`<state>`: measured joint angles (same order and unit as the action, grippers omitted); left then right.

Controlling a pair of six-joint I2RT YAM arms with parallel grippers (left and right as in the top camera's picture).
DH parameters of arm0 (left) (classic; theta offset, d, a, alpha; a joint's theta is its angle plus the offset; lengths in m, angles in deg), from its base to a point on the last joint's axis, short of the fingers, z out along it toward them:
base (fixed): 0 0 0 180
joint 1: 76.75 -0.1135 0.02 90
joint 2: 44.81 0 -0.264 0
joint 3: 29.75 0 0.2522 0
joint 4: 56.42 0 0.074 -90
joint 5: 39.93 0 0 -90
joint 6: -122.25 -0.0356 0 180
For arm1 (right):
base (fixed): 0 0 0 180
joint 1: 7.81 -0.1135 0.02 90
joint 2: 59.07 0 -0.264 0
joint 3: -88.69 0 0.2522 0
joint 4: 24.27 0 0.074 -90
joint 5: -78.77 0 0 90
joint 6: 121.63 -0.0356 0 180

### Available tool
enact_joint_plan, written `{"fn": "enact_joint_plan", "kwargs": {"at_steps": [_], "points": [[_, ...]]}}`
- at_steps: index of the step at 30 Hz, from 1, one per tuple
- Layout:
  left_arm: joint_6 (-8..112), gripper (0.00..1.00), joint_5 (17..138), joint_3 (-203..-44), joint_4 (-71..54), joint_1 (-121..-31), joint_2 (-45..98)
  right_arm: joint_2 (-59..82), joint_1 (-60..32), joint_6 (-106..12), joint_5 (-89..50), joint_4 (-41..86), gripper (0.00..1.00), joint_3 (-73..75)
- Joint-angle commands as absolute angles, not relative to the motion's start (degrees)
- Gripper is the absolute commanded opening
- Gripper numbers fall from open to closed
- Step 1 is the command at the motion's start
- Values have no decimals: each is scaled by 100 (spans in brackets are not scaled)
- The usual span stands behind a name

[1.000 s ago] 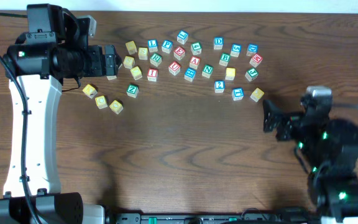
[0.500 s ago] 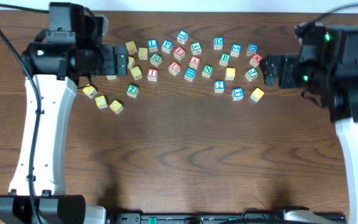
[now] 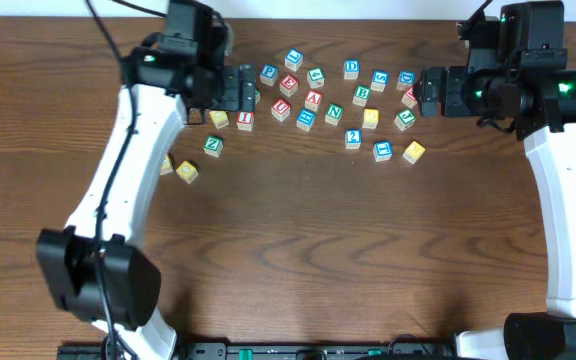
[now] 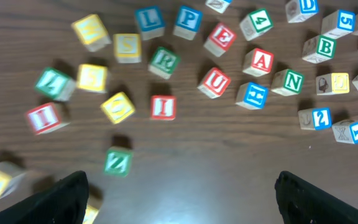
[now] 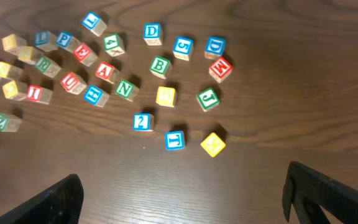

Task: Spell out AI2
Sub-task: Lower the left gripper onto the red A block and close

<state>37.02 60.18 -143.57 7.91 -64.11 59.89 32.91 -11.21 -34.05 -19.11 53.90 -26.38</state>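
Observation:
Lettered wooden blocks lie scattered across the far half of the table. The red A block (image 3: 313,98) sits mid-cluster and also shows in the left wrist view (image 4: 261,60) and the right wrist view (image 5: 105,72). The red I block (image 3: 245,119) lies to its left, also in the left wrist view (image 4: 163,106). The blue 2 block (image 3: 353,138) lies to the right, also in the right wrist view (image 5: 143,121). My left gripper (image 3: 252,89) hovers open and empty over the cluster's left part. My right gripper (image 3: 423,95) hovers open and empty at the cluster's right end.
Other blocks surround these: a green Z (image 3: 213,144), a green N (image 3: 334,113), a blue T (image 3: 383,150), a yellow block (image 3: 414,152) and several more. Bare brown table (image 3: 298,250) stretches in front of the cluster.
The left arm swung right, over the cluster's left blocks. The right arm moved from the middle of the table's right side to the cluster's right end. No block moved.

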Motion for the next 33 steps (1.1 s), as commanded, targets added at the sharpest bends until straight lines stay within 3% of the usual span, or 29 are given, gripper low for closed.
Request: {"fn": "enact_joint_plan", "kwargs": {"at_steps": [1,8,13,17,20,33], "points": [[3858,94,5942,-14503,585,-6153,6210,3283,-1090,-3326,-1782,5512,99,-2802],[4032,93,5942,-14649,-247,-5740,6754,3283,-1088,-3326,-1782,5759,99,-2802],[3912,93,5880,-15834,109,-5438,7655,3283,-1090,-3326,-1782,5873,99,-2802],[3525,86,5389,-16721,463,-5152,8367,3283,-1090,-3326,-1782,5978,99,-2796],[3226,81,4995,-16783,384,-4937,8610,3283,-1090,-3326,-1782,6098,99,-2791],[3084,78,4678,-16776,-5,-4621,9358,3283,-1090,-3324,-1782,6349,99,-2721]]}}
